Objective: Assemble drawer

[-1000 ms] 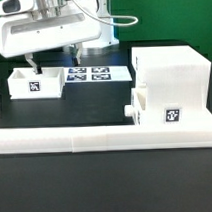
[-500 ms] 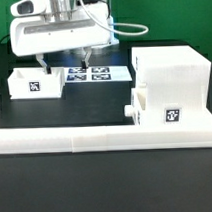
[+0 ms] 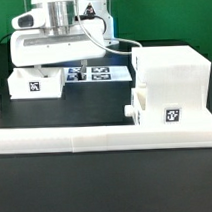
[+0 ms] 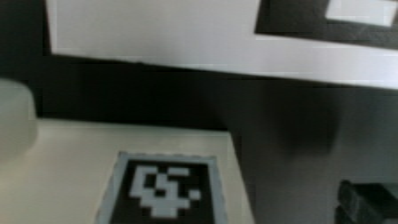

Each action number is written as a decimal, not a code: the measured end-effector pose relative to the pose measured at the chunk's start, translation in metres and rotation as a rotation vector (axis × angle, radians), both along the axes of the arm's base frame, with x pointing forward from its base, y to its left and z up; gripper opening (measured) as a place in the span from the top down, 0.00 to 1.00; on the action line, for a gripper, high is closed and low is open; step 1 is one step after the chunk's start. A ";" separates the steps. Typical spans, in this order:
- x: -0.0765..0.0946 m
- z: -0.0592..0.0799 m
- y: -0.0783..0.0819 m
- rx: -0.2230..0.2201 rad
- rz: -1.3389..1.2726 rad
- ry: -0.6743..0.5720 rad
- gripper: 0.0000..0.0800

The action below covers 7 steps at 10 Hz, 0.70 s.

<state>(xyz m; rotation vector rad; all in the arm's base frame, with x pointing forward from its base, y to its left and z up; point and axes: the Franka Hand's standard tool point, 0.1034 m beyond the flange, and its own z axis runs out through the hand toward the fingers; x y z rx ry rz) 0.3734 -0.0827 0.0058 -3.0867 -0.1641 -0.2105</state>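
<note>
Drawer box [image 3: 35, 83], open-topped and tagged, sits on the black table [image 3: 107, 184] toward the exterior view's left, well apart from the white cabinet [image 3: 171, 86] on the right. The gripper [image 3: 64, 64] is down low at the box's right wall, carrying nothing; its jaws are open. Judged step: reaching for the box. Next, settle squarely over one wall and close.

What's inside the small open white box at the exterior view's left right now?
The small open box shows only its tagged front wall and rim; its interior is hidden from this angle. The claw is down low at its right wall, jaws open.
</note>
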 end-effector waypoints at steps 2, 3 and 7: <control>0.000 -0.001 0.000 0.001 0.000 0.001 0.19; 0.001 -0.001 0.000 0.002 0.000 0.001 0.19; 0.002 -0.001 0.000 0.002 0.001 0.000 0.72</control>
